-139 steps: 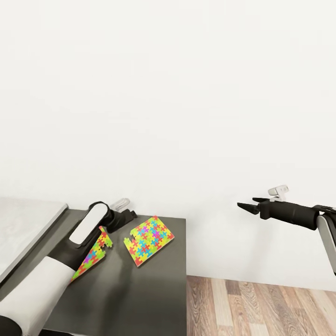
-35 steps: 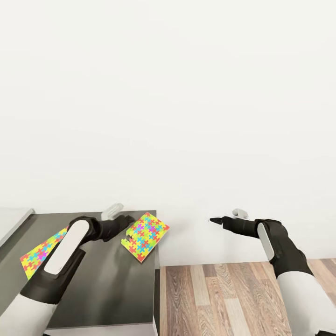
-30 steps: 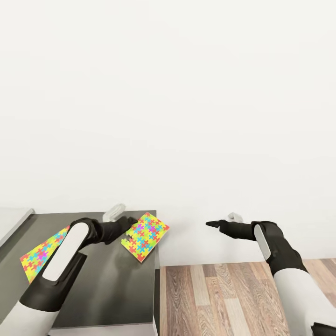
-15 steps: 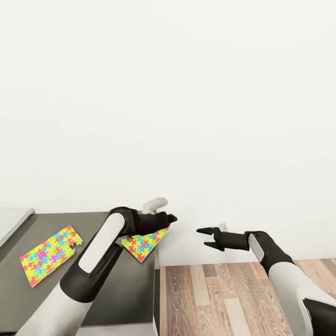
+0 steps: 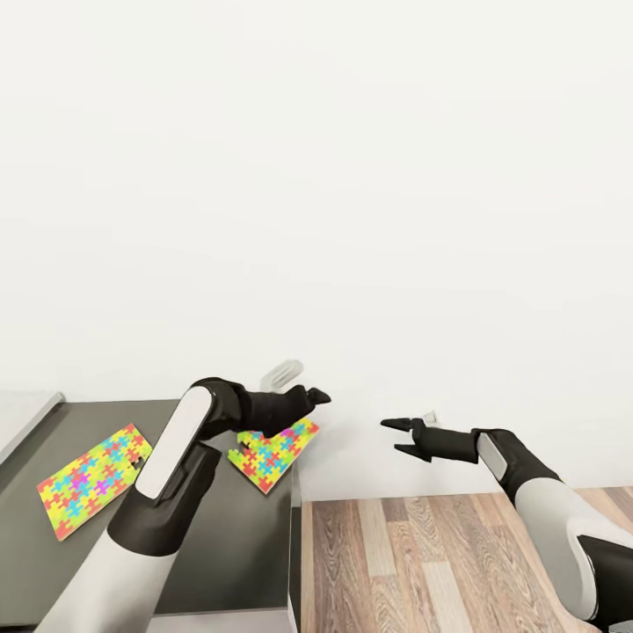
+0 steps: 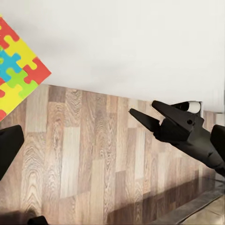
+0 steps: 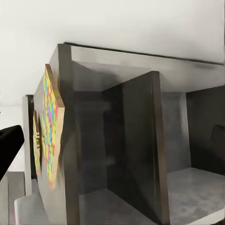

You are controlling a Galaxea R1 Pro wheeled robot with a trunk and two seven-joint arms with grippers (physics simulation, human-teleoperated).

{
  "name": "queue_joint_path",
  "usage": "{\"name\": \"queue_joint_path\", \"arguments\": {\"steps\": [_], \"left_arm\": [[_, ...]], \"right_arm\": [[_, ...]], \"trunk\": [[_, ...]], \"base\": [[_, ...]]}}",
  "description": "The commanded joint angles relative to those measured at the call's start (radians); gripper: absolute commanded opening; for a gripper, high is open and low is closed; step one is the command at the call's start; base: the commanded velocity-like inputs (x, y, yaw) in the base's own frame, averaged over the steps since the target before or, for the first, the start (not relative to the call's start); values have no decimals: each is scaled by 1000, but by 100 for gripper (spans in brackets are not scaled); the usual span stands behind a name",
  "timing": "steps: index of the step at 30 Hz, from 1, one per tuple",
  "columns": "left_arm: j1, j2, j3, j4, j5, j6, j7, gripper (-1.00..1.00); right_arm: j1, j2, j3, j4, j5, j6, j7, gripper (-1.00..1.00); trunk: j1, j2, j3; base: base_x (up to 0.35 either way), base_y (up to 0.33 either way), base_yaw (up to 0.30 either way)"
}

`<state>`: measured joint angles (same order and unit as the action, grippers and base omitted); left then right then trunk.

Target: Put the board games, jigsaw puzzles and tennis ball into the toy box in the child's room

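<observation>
- From the head we looked forward and down at the dark table point(image 5: 105, 422) against the wall.
- Our left wrist camera faced out over the wooden floor point(image 6: 84, 159).
- Our right wrist camera faced the table's side; all three shared the jigsaw puzzle point(image 5: 272, 450) at its corner.

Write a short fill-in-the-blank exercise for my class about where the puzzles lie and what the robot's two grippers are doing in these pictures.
1. ____ jigsaw puzzles lie on the dark table top.
2. The nearer puzzle has one corner jutting past the table's ____ edge.
3. The right gripper hangs over the wooden ____, jaws apart.
4. The left gripper holds ____.

Missing words: two; right; floor; nothing
</observation>
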<state>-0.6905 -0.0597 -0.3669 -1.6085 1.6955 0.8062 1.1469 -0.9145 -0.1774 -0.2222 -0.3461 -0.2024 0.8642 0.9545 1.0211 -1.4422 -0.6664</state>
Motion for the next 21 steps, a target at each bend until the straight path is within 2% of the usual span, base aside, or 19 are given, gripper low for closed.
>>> {"name": "queue_joint_path", "arguments": {"steps": [1,6,9,18,21], "left_arm": [[0,-1,4,-1,11,3,10,100],[1,-1,15,-1,18,-1,12,100],[2,-1,15,-1,20,-1,11,100],[2,-1,13,-1,20,-1,11,100],[2,-1,13,-1,20,-2,11,100]], "right_arm": [[-1,-1,-5,1,0,5,3,100],[-3,-5,-9,2,-8,7,5,100],[-4,-7,-10,2,-11,12,7,100],[-4,-9,-11,-2,-19,84,9,100],[-3,-9,-11,-3,-20,91,9,100]], "trunk": [[4,-8,-4],[23,-43,-20],[23,-43,-20],[23,-43,-20],[35,-64,-29]], "base": [[0,0,0],[0,0,0],[0,0,94],[0,0,240],[0,0,285]]}}
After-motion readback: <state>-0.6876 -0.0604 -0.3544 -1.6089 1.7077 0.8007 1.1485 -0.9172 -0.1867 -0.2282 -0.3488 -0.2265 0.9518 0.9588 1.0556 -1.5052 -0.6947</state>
